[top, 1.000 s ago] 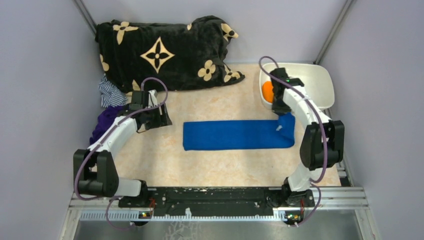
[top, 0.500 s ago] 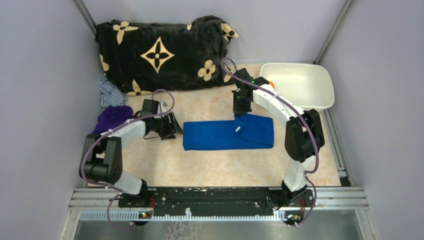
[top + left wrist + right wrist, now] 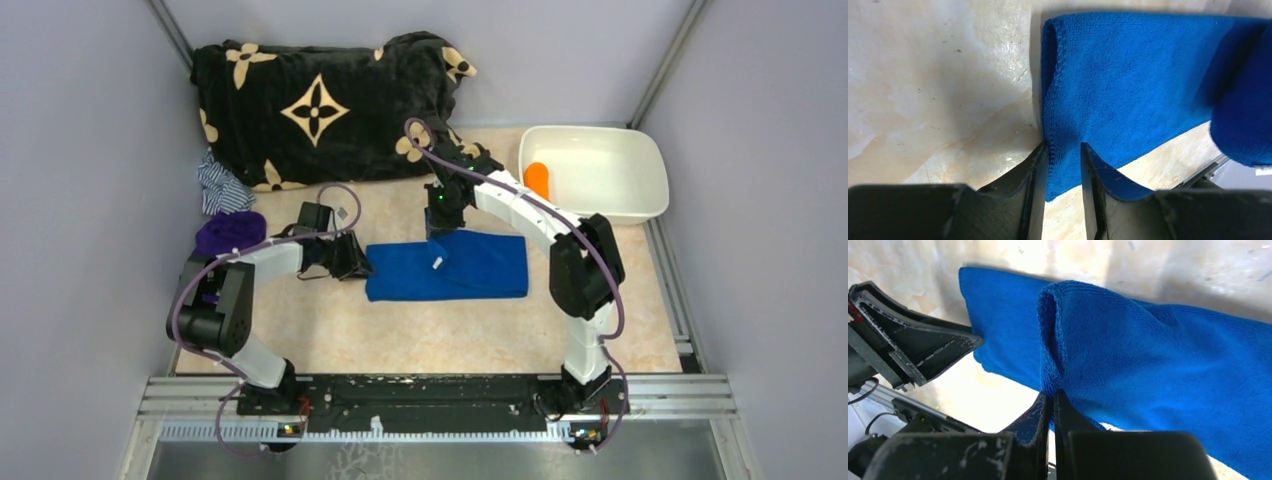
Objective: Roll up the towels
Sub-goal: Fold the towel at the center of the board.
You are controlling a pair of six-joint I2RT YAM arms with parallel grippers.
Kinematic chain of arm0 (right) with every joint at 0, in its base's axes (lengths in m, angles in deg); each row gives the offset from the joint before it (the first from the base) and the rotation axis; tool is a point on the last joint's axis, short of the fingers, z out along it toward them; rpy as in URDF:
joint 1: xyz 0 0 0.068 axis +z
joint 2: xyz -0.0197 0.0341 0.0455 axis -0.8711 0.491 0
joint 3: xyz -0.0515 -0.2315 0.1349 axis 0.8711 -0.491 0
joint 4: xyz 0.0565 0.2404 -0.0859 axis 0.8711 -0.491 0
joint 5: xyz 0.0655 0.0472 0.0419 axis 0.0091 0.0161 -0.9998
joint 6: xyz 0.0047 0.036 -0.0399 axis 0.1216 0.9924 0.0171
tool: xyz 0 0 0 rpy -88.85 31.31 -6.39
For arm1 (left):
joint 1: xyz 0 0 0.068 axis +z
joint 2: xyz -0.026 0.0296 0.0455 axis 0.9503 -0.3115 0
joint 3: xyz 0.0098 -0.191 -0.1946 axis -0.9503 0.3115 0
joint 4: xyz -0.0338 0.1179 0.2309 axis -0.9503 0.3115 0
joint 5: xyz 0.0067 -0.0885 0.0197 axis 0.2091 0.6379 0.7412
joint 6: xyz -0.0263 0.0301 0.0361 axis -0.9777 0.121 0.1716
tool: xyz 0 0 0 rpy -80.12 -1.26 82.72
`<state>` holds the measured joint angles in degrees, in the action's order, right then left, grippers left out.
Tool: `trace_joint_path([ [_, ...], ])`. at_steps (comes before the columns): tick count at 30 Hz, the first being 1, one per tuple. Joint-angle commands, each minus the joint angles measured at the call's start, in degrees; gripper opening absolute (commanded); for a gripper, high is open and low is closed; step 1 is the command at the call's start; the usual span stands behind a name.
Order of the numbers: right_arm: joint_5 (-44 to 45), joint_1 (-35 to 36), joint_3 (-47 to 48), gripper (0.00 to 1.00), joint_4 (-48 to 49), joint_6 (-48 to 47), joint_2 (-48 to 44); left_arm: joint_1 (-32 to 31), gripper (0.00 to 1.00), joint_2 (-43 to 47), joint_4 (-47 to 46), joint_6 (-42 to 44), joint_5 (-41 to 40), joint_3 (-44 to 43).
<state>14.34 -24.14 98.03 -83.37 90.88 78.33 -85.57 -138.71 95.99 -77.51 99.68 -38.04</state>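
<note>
The blue towel (image 3: 470,270) lies flat mid-table, its right part doubled over to the left. My right gripper (image 3: 440,225) is shut on that folded-over end and holds it above the lower layer; in the right wrist view the hem (image 3: 1050,340) rises from the closed gripper (image 3: 1053,392). My left gripper (image 3: 357,268) sits at the towel's left edge. In the left wrist view the gripper (image 3: 1064,146) straddles the near corner of the hem (image 3: 1050,115) with a gap still showing. The orange towel (image 3: 537,178) lies rolled in the white tub (image 3: 590,130).
A big black blanket with tan flowers (image 3: 320,105) fills the back left. A striped cloth (image 3: 220,185) and a purple cloth (image 3: 230,232) lie by the left wall. The tub stands at the back right. Grey walls close in on both sides.
My right gripper has carried the blue towel's right end leftward, folding it over itself. My left gripper has moved right to the towel's left edge and its jaws have narrowed.
</note>
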Motion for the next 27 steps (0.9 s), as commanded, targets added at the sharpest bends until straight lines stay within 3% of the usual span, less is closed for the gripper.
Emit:
trace_joint_path([
  [1,-3.2,2.8,4.7,0.0,2.2,1.3,2.3,-0.8,0.36,-1.3,-0.1,0.4,-1.3,1.0],
  [12,-6.9,7.6,9.2,0.0,5.2,4.2,7.3,-1.8,0.31,-1.3,1.1,0.9,-3.0,0.6],
  [27,-7.6,8.6,5.0,0.0,14.4,10.3,12.2,-2.4,0.31,-0.8,1.9,1.1,-4.5,0.7],
])
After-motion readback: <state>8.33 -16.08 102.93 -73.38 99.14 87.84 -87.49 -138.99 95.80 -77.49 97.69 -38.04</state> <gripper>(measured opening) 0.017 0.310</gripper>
